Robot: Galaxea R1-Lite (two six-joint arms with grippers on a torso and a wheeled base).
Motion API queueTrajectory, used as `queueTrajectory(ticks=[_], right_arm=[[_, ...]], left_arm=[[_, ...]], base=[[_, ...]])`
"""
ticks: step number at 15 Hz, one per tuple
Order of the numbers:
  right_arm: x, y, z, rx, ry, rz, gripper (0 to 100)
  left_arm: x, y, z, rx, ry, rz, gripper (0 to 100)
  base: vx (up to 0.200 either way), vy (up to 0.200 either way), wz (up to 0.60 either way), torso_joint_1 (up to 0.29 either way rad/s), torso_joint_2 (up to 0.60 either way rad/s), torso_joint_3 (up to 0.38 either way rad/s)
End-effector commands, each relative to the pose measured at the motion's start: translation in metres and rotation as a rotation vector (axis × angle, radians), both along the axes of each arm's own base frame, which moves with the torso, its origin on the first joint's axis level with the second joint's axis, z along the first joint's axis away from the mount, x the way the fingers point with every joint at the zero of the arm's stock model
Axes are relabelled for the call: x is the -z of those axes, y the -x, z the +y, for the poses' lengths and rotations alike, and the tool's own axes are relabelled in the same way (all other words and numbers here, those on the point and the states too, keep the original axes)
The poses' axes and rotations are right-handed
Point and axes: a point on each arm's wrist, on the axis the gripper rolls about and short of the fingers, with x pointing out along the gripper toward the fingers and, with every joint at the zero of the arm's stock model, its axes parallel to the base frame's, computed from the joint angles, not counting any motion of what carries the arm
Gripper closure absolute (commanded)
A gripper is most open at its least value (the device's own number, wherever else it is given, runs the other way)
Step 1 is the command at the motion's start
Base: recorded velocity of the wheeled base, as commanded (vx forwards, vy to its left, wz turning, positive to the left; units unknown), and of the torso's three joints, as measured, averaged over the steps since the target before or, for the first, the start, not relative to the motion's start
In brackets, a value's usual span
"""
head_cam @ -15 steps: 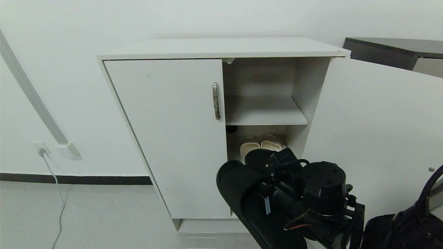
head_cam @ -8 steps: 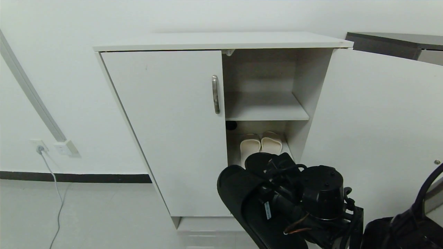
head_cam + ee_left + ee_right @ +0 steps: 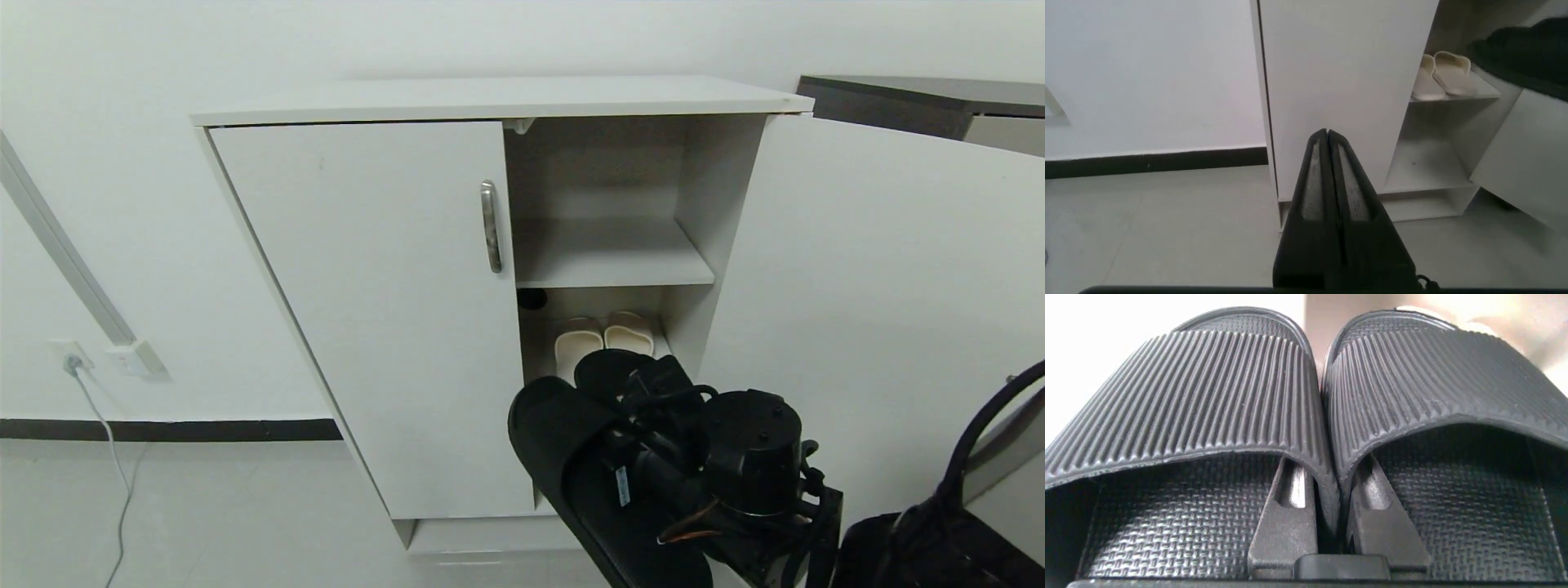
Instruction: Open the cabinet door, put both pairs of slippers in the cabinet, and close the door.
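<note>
Cabinet (image 3: 490, 94): white, two doors. Left door (image 3: 367, 310) closed, right door (image 3: 882, 294) swung wide, opening bare to the front.
Black slippers (image 3: 571, 441): up in the air just before the opening, low, side by side, carried as one pair. Long axis running from the wrist toward the cabinet. Far ends, toes judging by the straps, aimed at the opening and angled a little toward the closed door's side.
Cream slippers (image 3: 604, 336): already in, on the shelf (image 3: 1470, 96) under the top one, side by side, rounded ends facing out, right beyond the black pair's tips.
Bottom compartment (image 3: 1429, 163): open beneath that shelf.
Right gripper (image 3: 1333, 514): fingers (image 3: 1290, 518) one inside each black slipper, under the straps, pinching the two inner side walls together.
Left gripper (image 3: 1328, 143): fingers pressed together, nothing between. Low, out before the closed door, well apart from the opening.
Key relation: opening dead ahead of the toes, right arm far nearer. Probably a straight push along the slippers' own length, with the cream pair the thing to mind.
</note>
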Motion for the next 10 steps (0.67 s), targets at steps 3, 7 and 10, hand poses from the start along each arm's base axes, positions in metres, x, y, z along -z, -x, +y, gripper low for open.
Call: queueTrajectory(ticks=[3, 7, 10], right_arm=[[-0.008, -0.024, 0.023, 0.218, 0.029, -0.004, 100], [-0.036, -0.027, 0.037, 0.395, 0.022, 0.043, 100], [-0.074, -0.021, 0.036, 0.415, -0.016, 0.101, 100]], left_arm=[[0.000, 0.000, 0.000, 0.000, -0.001, -0.001, 100], [0.000, 0.000, 0.000, 0.001, -0.001, 0.000, 100], [0.000, 0.000, 0.000, 0.001, -0.001, 0.000, 100]], base=[[0.000, 0.000, 0.00, 0.000, 0.00, 0.000], [0.000, 0.000, 0.00, 0.000, 0.00, 0.000], [0.000, 0.000, 0.00, 0.000, 0.00, 0.000]])
